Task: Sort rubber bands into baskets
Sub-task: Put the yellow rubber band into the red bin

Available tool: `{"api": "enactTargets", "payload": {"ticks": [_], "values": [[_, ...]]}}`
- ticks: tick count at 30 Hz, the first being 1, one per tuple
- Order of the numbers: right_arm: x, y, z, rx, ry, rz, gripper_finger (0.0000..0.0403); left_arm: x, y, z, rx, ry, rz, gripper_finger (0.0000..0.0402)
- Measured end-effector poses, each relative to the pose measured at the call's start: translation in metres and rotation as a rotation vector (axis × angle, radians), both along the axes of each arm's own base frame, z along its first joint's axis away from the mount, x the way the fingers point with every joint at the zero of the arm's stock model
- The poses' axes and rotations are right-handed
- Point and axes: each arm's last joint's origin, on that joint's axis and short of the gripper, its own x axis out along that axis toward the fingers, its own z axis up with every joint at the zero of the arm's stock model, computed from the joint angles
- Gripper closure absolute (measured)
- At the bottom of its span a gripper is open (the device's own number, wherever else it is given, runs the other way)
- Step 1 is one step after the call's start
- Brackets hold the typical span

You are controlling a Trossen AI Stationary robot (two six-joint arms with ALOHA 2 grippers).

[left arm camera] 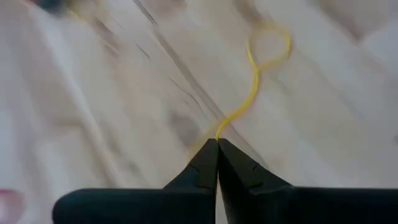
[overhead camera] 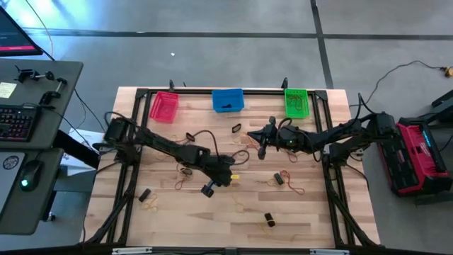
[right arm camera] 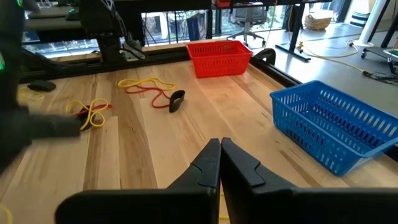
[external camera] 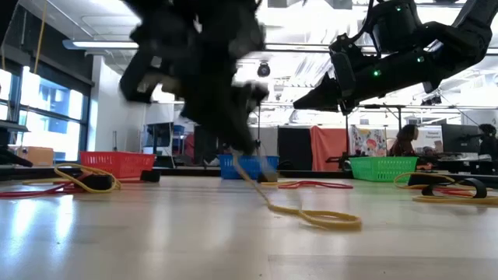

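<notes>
Grey floor surrounds the wooden desk (overhead camera: pixel 212 219), with a second desk carrying a keyboard (overhead camera: pixel 15 122) at the far left of the high view. Along the desk's upper edge stand three baskets: red-pink basket (overhead camera: pixel 164 106) at left, blue basket (overhead camera: pixel 228 100) in the middle with a dark item inside, green basket (overhead camera: pixel 296 102) at right with dark bands inside (the red one's contents cannot be made out). Rubber bands (overhead camera: pixel 182 180) lie scattered over the wood. Centre frame, the left tool (left arm camera: pixel 217 147) is pinched closed on a yellow rubber band (left arm camera: pixel 254 81) trailing onto the desk. Right of centre, the right tool (right arm camera: pixel 220 148) hovers closed, holding nothing.
</notes>
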Motion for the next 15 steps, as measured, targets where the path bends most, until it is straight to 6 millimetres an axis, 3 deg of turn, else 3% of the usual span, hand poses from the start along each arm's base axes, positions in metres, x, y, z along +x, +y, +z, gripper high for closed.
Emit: {"api": "enactTargets", "payload": {"ticks": [15], "values": [[0.000, 0.000, -0.001, 0.003, 0.005, -0.001, 0.0403, -0.046, 0.035, 0.118, 0.021, -0.266, 0.256, 0.0401]]}}
